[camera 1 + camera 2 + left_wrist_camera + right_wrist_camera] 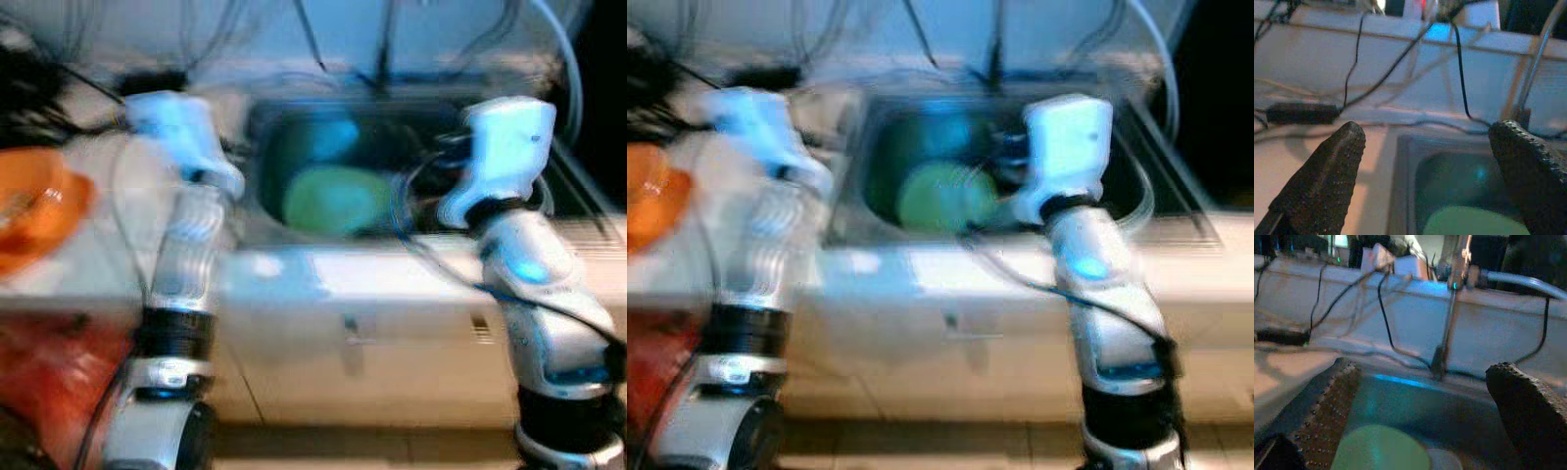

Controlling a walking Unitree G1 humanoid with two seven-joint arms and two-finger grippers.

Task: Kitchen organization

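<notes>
- Sink is seen ahead of both grippers, a green plate lying inside it.
- Left gripper is held spread, empty, above the sink's near left corner.
- Right gripper is likewise spread, the plate below its 2 fingers.
- An orange bowl is set well to the left.

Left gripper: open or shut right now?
Open. In the left wrist view the left gripper has its two black fingers far apart, empty, above the sink.

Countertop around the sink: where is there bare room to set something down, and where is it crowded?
The countertop lies bare between the orange bowl and the sink; the front ledge below the sink is bare too. The sink holds a green plate. Cables clutter the back edge. The left gripper and right gripper, jaws apart, point at the sink.
</notes>
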